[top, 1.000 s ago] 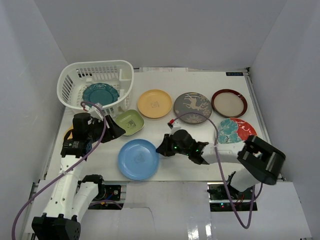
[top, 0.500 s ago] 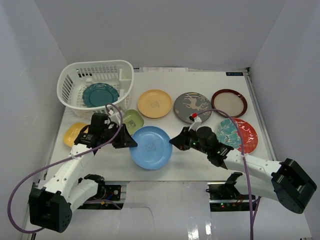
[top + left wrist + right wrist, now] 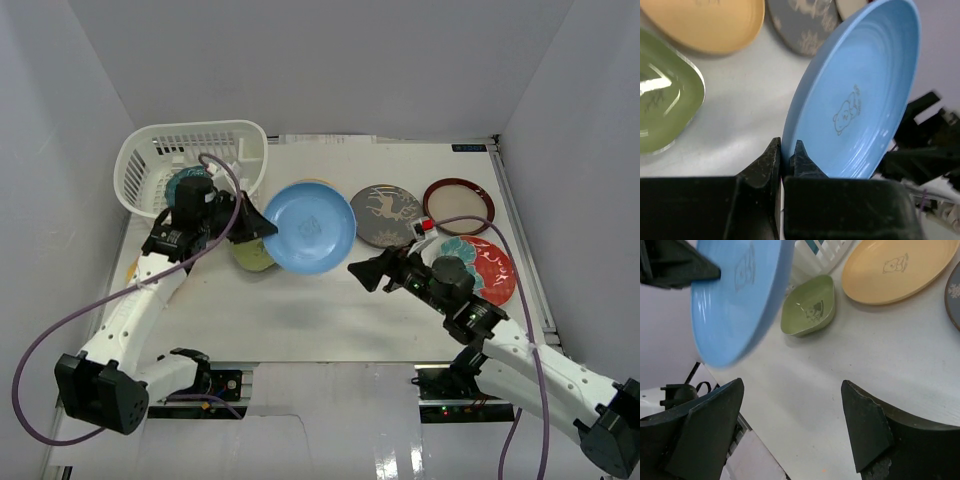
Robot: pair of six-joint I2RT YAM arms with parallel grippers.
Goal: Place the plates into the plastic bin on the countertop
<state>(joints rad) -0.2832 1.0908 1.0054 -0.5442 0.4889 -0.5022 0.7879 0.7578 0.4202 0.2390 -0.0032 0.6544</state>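
My left gripper [image 3: 258,228] is shut on the rim of the light blue plate [image 3: 312,227], holding it tilted on edge above the countertop [image 3: 330,310], just right of the plastic bin [image 3: 150,160]. In the left wrist view both fingertips pinch the plate [image 3: 860,100] at its lower edge, at the gripper [image 3: 786,147]. My right gripper [image 3: 360,272] is open and empty, down and to the right of the plate and apart from it. In the right wrist view the gripper [image 3: 790,385] spans bare counter, and the blue plate [image 3: 735,295] hangs at the upper left.
On the counter lie a grey deer plate [image 3: 385,215], a maroon-rimmed plate [image 3: 458,205], a red-teal floral plate [image 3: 485,268], a small green dish [image 3: 807,307] and a yellow plate [image 3: 895,270]. White walls close in the left, back and right.
The left gripper closed on the blue plate and carried it up and back toward the bin. The right gripper let go of the plate, opened and drew back to the right.
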